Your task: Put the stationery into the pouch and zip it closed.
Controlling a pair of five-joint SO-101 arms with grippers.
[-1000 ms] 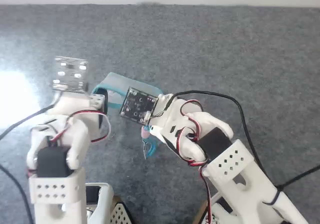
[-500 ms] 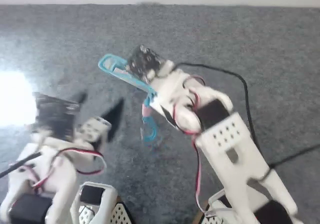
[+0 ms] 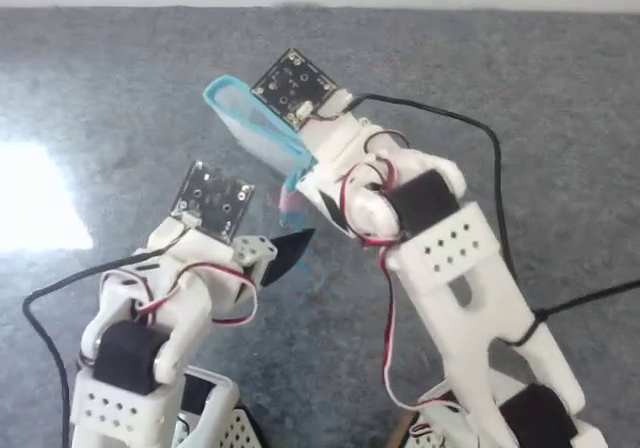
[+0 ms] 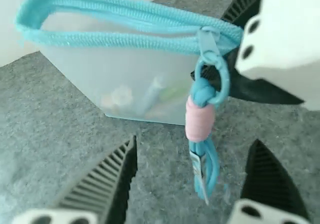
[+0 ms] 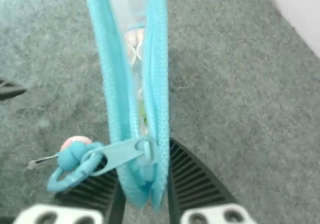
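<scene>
Pouch (image 3: 255,128): the right gripper (image 5: 142,184) is pinching its slider end and raising it clear of the table (image 3: 500,88), stationery (image 4: 145,96) lying inside. Left gripper (image 4: 195,149), jaws spread, is swinging back in, so the pull cord (image 4: 201,121) is hanging just ahead of its gap. The zip is sitting open, so closing is pending.

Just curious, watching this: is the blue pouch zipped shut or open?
Open. The pouch gapes along its top, blue zipper edges apart, and the slider sits at the end clamped in the right gripper.

Frosted smooth plastic pouch (image 4: 100,79), woven cloth zipper tape (image 4: 115,31), rough matt tabletop (image 3: 520,88)
</scene>
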